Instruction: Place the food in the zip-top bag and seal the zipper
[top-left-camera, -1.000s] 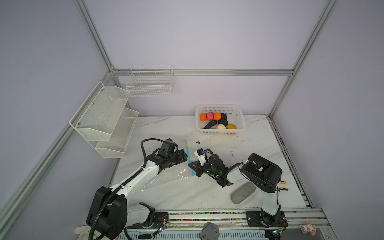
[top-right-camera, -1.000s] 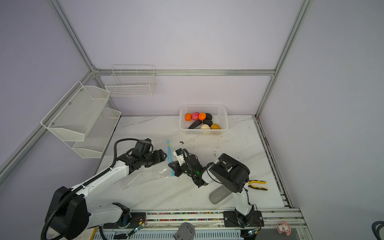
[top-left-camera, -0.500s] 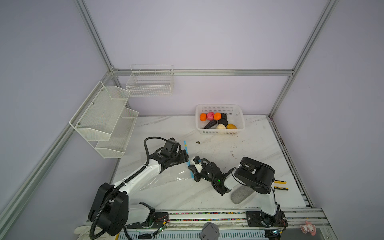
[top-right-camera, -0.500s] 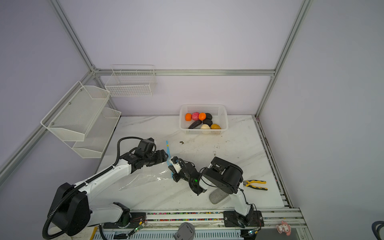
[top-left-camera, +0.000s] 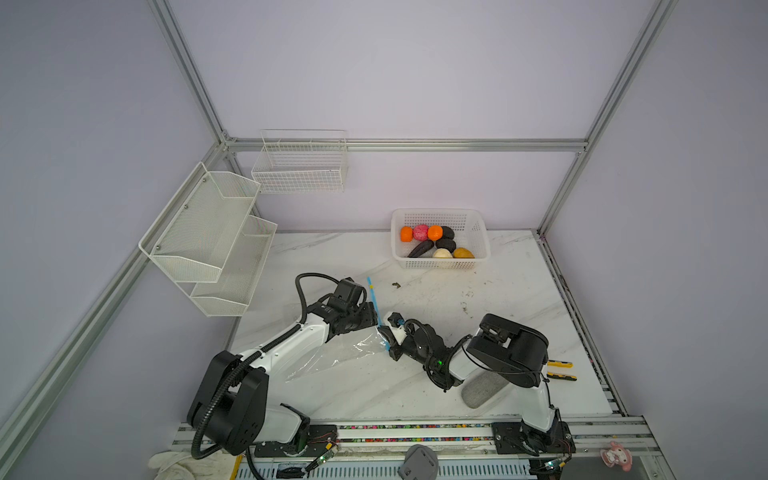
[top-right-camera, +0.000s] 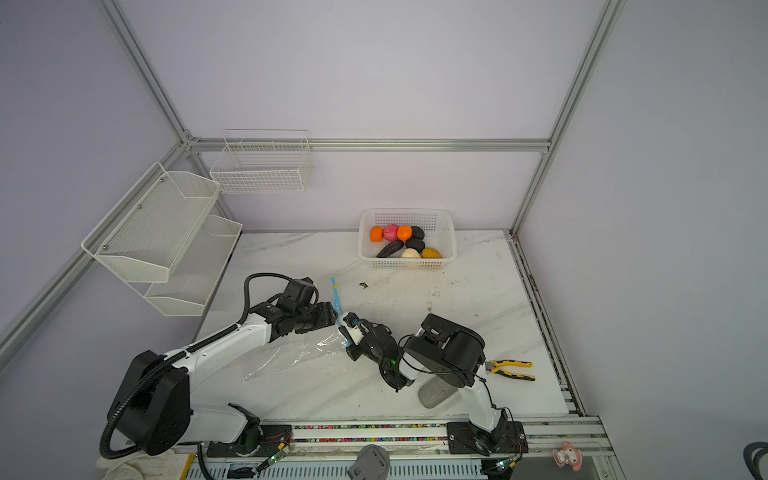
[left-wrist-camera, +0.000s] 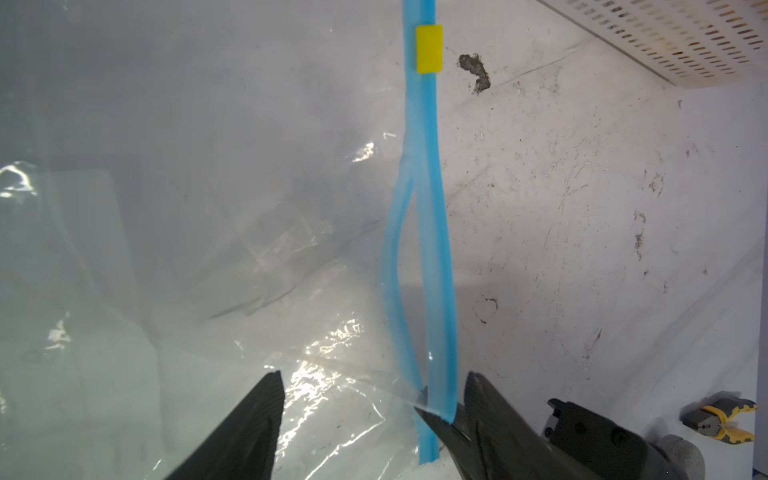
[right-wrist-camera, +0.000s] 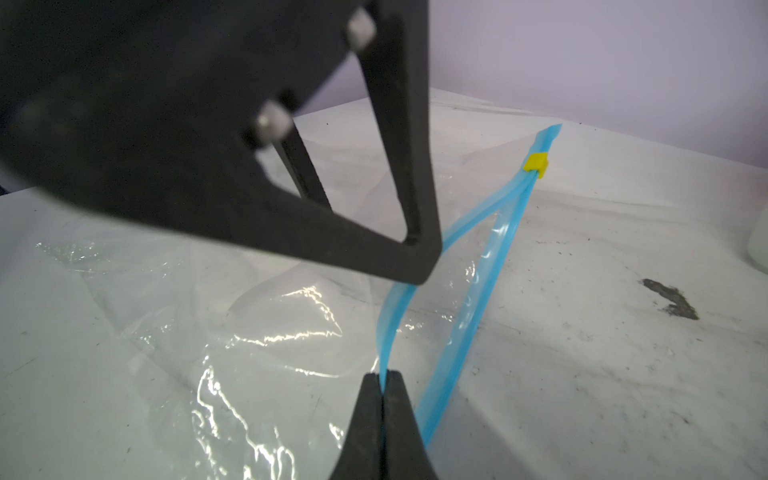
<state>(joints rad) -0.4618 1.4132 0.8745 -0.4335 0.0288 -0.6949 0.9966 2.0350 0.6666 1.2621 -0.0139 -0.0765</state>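
The clear zip-top bag (top-left-camera: 332, 357) (top-right-camera: 291, 353) lies flat on the marble table between my two arms. Its light blue zipper (left-wrist-camera: 419, 166) (right-wrist-camera: 478, 270) has split into two strips, with the yellow tab (left-wrist-camera: 429, 49) (right-wrist-camera: 536, 163) near the far end. My right gripper (right-wrist-camera: 382, 379) (top-left-camera: 384, 334) is shut on the upper strip and holds it off the table. My left gripper (left-wrist-camera: 372, 386) (top-left-camera: 370, 320) is open and straddles the zipper right beside that pinch. The food (top-left-camera: 436, 243) (top-right-camera: 405, 243) lies in the white perforated basket (top-left-camera: 440, 262).
A grey oval pad (top-left-camera: 482, 390) lies under the right arm, with yellow-handled pliers (top-left-camera: 561, 370) to its right. White mesh shelves (top-left-camera: 208, 232) and a wire basket (top-left-camera: 301, 166) hang on the left and back walls. A dark smudge (top-left-camera: 396, 285) marks the table.
My right gripper has stayed about where it was, still pinching the zipper strip. My left gripper's jaws have narrowed a little around the zipper.
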